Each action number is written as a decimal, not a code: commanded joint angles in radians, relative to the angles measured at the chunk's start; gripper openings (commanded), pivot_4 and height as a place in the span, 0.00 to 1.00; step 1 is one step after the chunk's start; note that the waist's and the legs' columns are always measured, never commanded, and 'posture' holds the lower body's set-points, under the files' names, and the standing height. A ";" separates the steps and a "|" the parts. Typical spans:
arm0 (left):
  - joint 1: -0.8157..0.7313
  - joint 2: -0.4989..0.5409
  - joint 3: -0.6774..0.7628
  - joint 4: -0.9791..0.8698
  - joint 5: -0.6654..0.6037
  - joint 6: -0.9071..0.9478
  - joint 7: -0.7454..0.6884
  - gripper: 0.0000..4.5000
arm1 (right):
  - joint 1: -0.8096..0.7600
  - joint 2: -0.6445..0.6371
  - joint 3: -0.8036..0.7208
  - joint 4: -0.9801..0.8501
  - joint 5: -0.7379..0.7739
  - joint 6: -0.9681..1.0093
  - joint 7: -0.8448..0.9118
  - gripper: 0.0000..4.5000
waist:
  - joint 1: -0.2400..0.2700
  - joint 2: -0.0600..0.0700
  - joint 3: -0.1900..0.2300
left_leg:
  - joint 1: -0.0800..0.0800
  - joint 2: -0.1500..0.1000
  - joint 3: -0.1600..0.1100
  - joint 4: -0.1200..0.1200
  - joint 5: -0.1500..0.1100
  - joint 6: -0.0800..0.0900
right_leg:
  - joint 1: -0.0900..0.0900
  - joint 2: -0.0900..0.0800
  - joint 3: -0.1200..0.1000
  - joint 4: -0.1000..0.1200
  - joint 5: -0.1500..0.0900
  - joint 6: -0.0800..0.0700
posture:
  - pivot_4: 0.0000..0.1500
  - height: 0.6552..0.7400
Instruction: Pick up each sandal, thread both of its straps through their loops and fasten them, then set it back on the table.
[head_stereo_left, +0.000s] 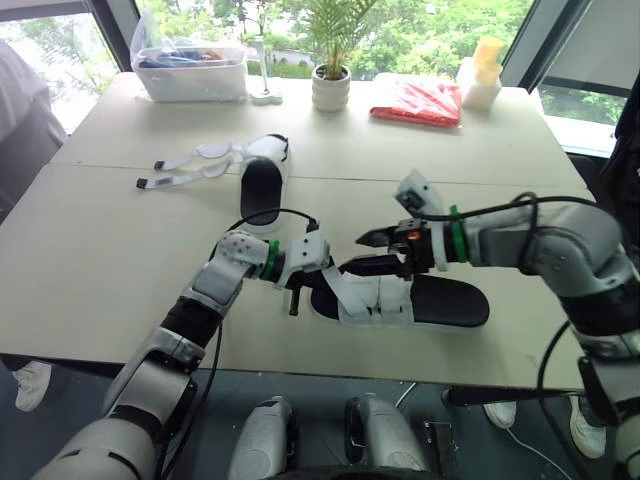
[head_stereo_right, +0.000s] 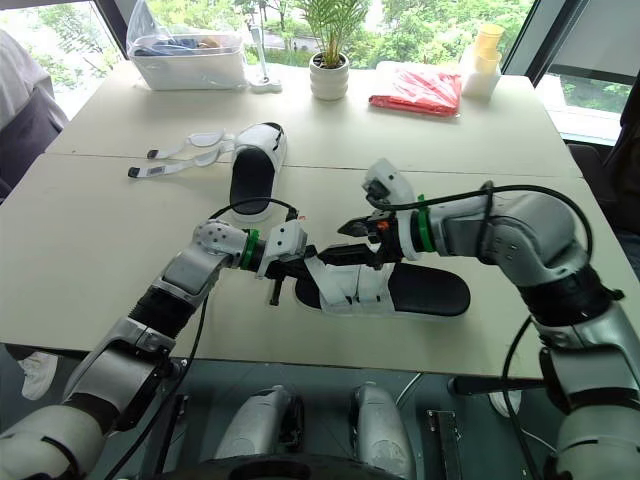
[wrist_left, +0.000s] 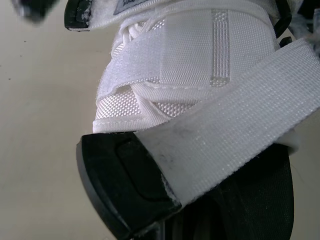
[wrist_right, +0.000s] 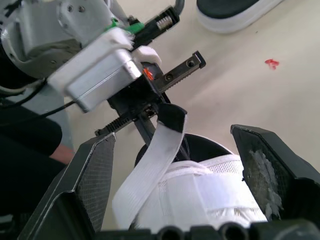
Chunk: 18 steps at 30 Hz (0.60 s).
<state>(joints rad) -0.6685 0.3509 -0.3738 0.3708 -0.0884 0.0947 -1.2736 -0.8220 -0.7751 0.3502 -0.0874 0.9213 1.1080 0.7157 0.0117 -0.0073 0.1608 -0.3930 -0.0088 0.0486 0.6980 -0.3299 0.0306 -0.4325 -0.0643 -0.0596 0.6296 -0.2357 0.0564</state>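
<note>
Left pincer (head_stereo_left: 298, 285) is pinching the free strap (wrist_right: 150, 165) end of the near sandal (head_stereo_left: 445, 300). The right pincer (head_stereo_left: 378, 238) is hovering wide open just over its white upper. Black-soled, it's lying along the table (head_stereo_left: 90, 260) near edge, long axis L-R, strapped front twd left arm. The 2nd sandal (head_stereo_left: 262, 180) is sitting mid-table, straps undone.

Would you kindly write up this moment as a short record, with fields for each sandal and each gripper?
near sandal: black sole, white upper, by the front edge of the table, between the two grippers
loose strap: pulled out from the near sandal's upper
left gripper: shut on the loose strap's end
right gripper: open, over the near sandal's upper, gripping nothing
far sandal: mid-table, untouched
far straps: unfastened, spread toward the robot's left
</note>
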 joint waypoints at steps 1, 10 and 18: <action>0.021 0.012 -0.015 0.012 0.033 0.017 0.019 0.00 | -0.057 0.030 0.047 0.066 -0.085 0.004 0.114 0.88 | 0.000 0.000 0.000 | 0.000 0.000 0.000 0.000 0.000 0.000 | 0.000 0.000 0.000 0.000 0.000 0.000 | 1.00 0.81; 0.025 0.027 -0.007 0.007 0.033 0.016 0.022 0.00 | -0.073 0.131 0.099 0.136 -0.234 0.006 0.240 0.70 | -0.003 0.000 0.000 | 0.000 0.000 0.000 0.000 0.000 -0.001 | 0.000 0.000 0.000 0.001 0.000 0.000 | 1.00 0.81; 0.021 0.028 -0.008 0.006 0.032 0.019 0.025 0.00 | -0.055 0.163 0.079 0.114 -0.298 -0.001 0.277 0.01 | -0.007 0.001 0.000 | 0.000 0.000 0.000 0.000 0.000 -0.001 | -0.001 0.000 0.000 0.001 0.000 0.000 | 1.00 0.81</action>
<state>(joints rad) -0.6605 0.3651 -0.3731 0.3534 -0.0885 0.0982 -1.2660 -0.8735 -0.6238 0.4477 0.0495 0.6288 1.1047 0.9825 0.0046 -0.0064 0.1604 -0.3926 -0.0088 0.0486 0.6977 -0.3294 0.0291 -0.4331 -0.0643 -0.0596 0.6306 -0.2353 0.0563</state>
